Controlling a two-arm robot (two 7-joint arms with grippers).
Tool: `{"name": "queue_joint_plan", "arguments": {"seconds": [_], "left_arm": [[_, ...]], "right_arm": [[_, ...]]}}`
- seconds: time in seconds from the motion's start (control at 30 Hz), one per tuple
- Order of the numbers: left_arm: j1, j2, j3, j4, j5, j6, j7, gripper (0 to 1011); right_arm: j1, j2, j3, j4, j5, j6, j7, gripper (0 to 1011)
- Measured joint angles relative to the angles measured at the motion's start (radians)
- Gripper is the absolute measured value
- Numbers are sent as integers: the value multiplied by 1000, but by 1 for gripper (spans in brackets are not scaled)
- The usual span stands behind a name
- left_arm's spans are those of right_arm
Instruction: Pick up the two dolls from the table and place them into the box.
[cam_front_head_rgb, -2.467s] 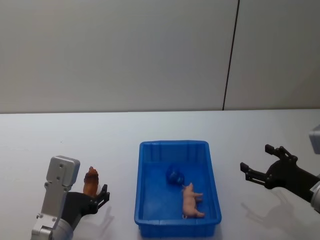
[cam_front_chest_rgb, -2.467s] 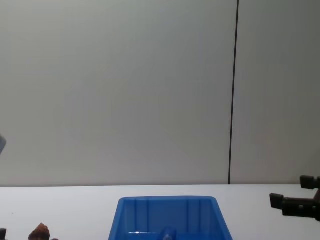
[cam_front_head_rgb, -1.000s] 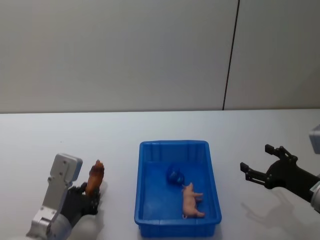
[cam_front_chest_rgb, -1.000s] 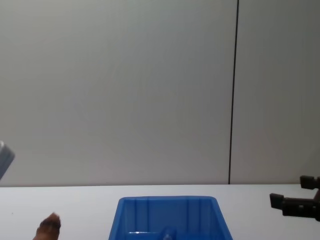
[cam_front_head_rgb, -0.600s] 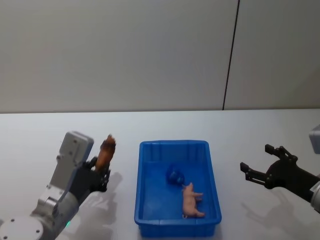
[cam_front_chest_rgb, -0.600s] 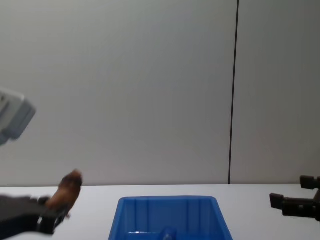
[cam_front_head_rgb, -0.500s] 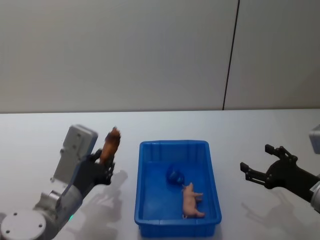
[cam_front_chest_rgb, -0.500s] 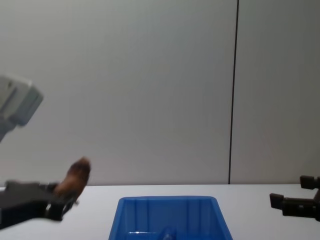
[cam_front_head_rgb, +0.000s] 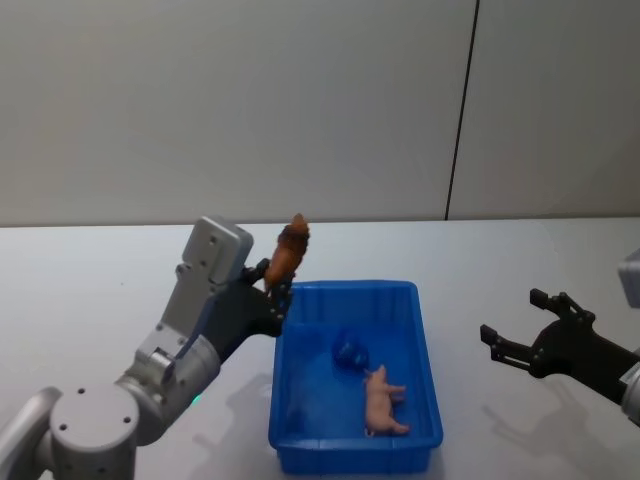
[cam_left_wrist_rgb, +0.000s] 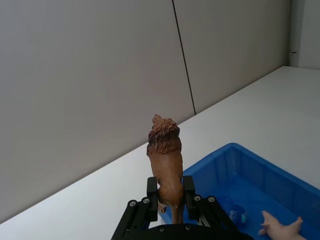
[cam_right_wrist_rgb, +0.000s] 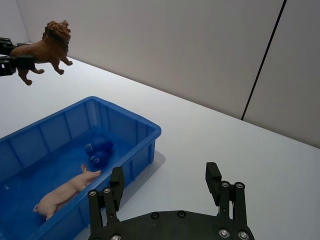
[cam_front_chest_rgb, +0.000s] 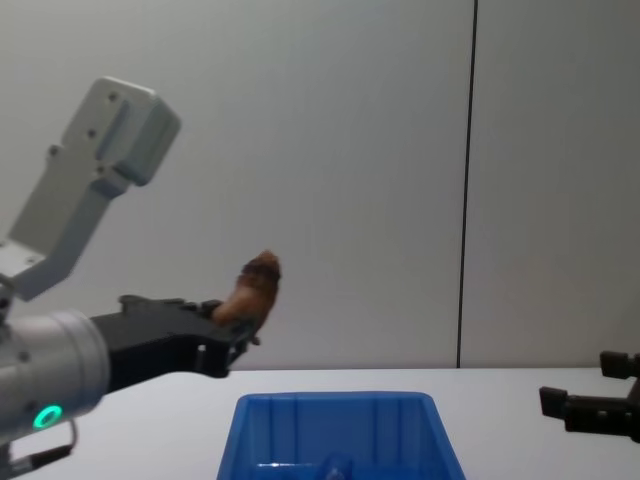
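Raised since earlier: left gripper (cam_front_head_rgb: 277, 290) clenching brown doll (cam_front_head_rgb: 288, 251), frame centre | pink doll (cam_front_head_rgb: 382, 402) already in box (cam_front_head_rgb: 347, 443) | right gripper (cam_front_head_rgb: 528, 343) released, idle, lower right

We get a head view looking forward and down on the bench (cam_front_head_rgb: 100, 260), the blue box (cam_front_head_rgb: 355, 440) at lower centre. Chest view sits lower, facing level across the bench; only the box's far rim shows at bottom centre, wall above. Left wrist view looks close along its tool (cam_left_wrist_rgb: 170, 192) toward the box at lower right. Right wrist view looks past its tool (cam_right_wrist_rgb: 165, 187) at the box, lower left. All four share the box and the back wall's dark seam (cam_front_head_rgb: 460, 110).
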Motion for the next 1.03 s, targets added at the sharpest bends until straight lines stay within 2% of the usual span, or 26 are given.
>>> {"name": "queue_joint_plan", "arguments": {"seconds": [0.1,0.17,0.43,0.77,0.93,1.03], "left_arm": [[-11,-15,7,14,3,-12,-16,307],[-15,-22,10,20,4,-16,-22,345],[-32,-45,20,40,10,-36,-45,604],[-24,-41,17,30,10,-65,-48,924],[-17,-35,13,21,9,-76,-45,1001],[-13,-32,11,16,8,-83,-43,1001]], "right_arm": [[0,0,0,0,0,0,0,1001],[0,0,0,0,0,0,0,1001],[0,0,0,0,0,0,0,1001],[0,0,0,0,0,0,0,1001],[0,0,0,0,0,0,0,1001],[0,0,0,0,0,0,0,1001]]}}
